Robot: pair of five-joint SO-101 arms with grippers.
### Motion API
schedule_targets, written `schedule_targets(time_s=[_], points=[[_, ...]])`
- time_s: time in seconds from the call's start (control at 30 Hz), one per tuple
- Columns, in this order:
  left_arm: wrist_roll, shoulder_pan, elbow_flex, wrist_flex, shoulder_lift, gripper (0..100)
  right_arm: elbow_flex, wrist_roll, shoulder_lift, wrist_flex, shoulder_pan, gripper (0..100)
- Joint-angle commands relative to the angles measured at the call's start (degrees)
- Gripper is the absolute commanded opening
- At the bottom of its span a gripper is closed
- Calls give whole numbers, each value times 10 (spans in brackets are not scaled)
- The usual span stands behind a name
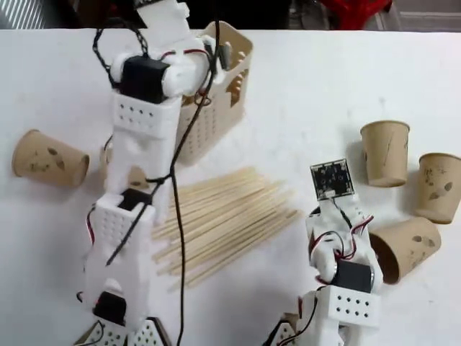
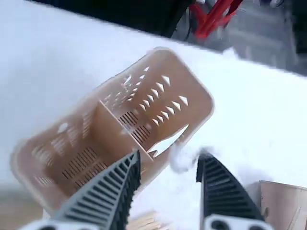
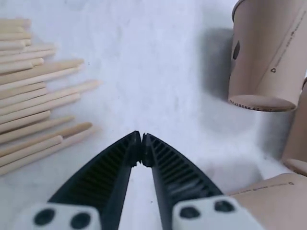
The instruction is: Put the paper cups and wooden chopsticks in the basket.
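Left hand is wide open and empty, just above the basket, whose two compartments look empty. Right hand is pinched closed on nothing, low over the counter; chopsticks lie just beside it, ends toward it, and three cups sit near on the other side. Judged: right hand is nearer both, while a fourth cup lies on its side well apart, past the left arm.

White table, dark surroundings beyond
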Motion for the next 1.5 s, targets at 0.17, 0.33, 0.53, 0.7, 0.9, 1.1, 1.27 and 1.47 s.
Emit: schedule_targets(time_s=[0.17, 0.33, 0.53, 0.7, 0.9, 1.1, 1.27, 1.47], points=[[69, -15, 121, -42, -4, 202, -4, 0, -8, -10, 4, 17], [70, -22, 173, -84, -4, 203, -4, -1, -8, -10, 4, 17], [99, -26, 169, -91, -5, 203, -4, -1, -8, -9, 4, 17], [103, -15, 98, -96, -5, 203, -4, -1, -8, -10, 4, 16], [126, -21, 22, -103, -4, 238, -3, -1, -8, -10, 4, 16], [246, -34, 115, -128, -4, 213, -3, -1, -8, -10, 4, 16], [253, -40, 185, -145, -5, 214, -3, -1, -8, -9, 4, 16], [253, -39, 215, -149, -4, 214, -3, -1, -8, -10, 4, 16]])
